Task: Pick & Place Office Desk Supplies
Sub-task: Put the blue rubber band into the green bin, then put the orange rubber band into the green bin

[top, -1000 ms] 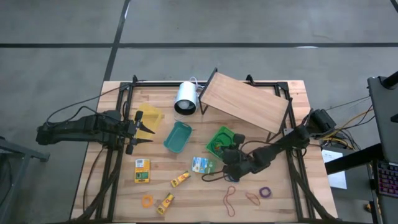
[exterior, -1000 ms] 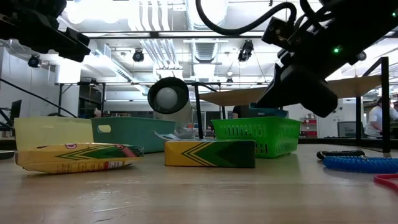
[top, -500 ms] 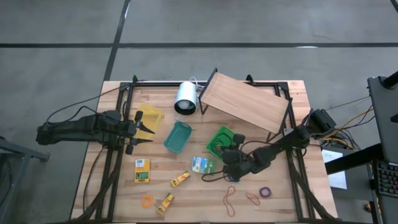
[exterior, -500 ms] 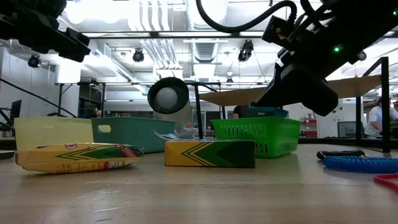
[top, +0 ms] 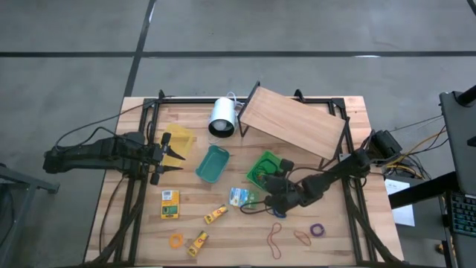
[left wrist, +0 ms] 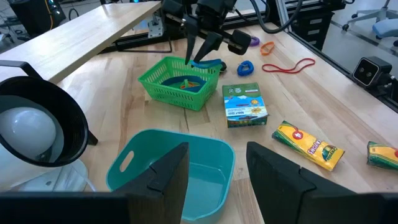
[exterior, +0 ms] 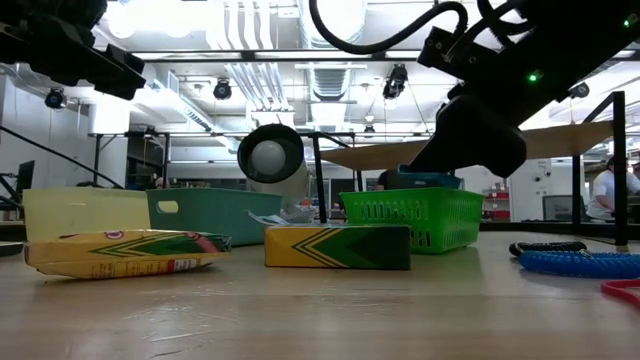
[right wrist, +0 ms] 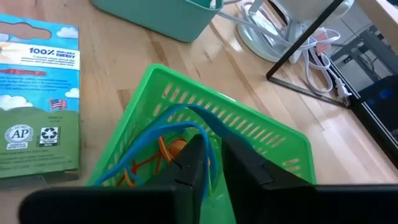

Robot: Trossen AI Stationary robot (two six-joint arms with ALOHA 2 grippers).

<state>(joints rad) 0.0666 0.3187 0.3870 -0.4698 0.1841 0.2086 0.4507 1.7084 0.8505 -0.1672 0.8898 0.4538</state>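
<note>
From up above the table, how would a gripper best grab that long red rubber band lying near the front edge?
The red rubber band lies flat as a long, narrow loop. Come straight down from above and pinch across its narrow middle, where the two strands run closest; probably both get caught at once. A side approach would likely slide over it.

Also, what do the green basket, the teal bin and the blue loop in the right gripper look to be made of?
Green basket: likely moulded plastic, with slotted lattice walls and an even glossy colour. Teal bin: probably smooth plastic, with solid walls, rounded corners and a cut handle slot. Blue loop: apparently rubber, a thin flexible band bending where the right gripper pinches it above the basket.
</note>
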